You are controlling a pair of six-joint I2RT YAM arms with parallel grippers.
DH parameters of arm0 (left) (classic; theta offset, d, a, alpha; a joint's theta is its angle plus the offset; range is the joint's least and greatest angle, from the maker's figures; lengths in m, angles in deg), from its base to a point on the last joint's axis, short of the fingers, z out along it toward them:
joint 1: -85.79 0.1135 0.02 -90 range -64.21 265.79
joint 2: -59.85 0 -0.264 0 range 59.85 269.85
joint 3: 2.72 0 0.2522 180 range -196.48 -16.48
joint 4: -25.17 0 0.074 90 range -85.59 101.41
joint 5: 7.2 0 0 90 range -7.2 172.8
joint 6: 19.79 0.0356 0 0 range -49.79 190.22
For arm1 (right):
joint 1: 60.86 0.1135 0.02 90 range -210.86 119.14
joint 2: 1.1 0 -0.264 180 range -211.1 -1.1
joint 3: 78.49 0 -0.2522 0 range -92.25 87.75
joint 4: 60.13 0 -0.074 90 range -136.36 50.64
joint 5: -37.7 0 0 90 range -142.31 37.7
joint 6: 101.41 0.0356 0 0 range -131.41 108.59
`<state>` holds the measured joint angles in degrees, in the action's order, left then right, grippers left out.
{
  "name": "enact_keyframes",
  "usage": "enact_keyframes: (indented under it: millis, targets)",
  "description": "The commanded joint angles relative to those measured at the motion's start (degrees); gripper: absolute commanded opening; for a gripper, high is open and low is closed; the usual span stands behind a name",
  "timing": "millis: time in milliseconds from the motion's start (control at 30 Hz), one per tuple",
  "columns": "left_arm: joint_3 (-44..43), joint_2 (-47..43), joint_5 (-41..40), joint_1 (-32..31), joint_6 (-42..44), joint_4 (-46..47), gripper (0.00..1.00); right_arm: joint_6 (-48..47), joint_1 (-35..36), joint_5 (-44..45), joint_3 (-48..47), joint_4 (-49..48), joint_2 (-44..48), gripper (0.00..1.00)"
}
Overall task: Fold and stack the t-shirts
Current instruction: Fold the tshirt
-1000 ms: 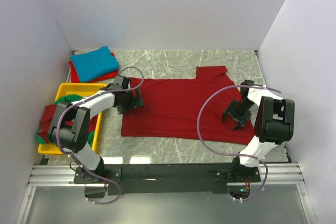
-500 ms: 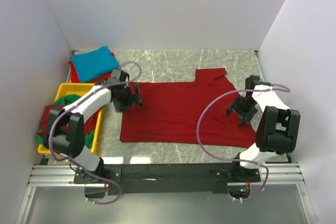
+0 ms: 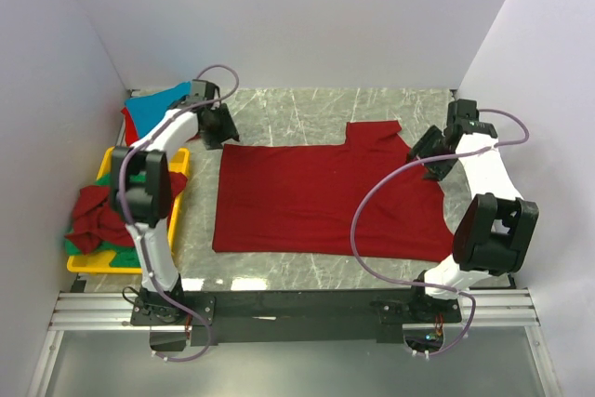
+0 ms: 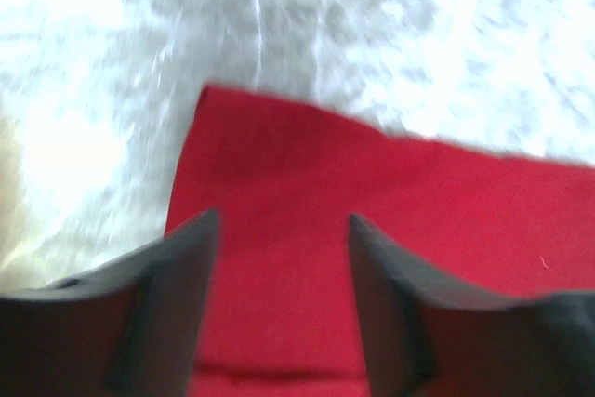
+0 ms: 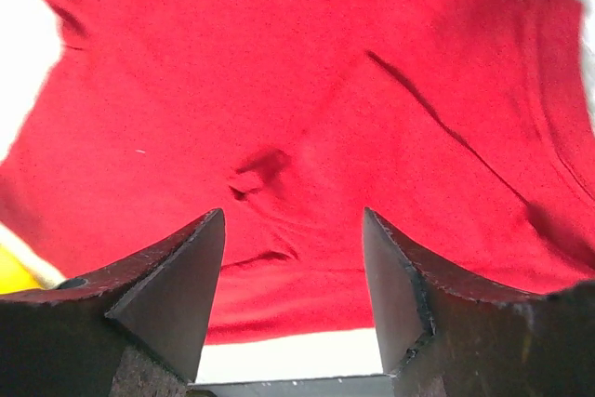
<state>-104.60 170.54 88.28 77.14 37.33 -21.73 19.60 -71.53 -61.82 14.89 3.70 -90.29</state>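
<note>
As one t-shirt (image 3: 316, 197) lies spread, two claws (image 3: 219, 129) (image 3: 428, 149) gape.

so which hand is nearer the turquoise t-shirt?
Left. The left hand is just right of the turquoise t-shirt; the right hand is far across, over the spread red t-shirt.

The spread t-shirt (image 3: 316, 197) lies centred on the counter (image 3: 307, 109); folded t-shirts (image 3: 149, 116) sit far left (behind the tray (image 3: 102, 265), which holds crumpled shirts (image 3: 93, 216)).
</note>
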Motion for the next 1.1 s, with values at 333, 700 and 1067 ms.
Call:
enact_keyframes:
  millis: [333,700,1067]
  targets:
    - [-13.2,11.9,-7.2,-0.1,-0.2,-2.1,0.49,-3.0,0.9,-5.5,-8.9,-5.7,-7.2,0.66]
    - [-14.2,15.9,-10.1,-0.1,-1.9,-1.2,0.5,-4.1,1.5,-7.3,-13.3,-5.0,-11.3,0.66]
    - [-16.7,18.8,-10.3,-0.1,-1.3,-1.9,0.37,-4.1,2.1,-7.3,-11.8,-7.0,-11.4,0.66]
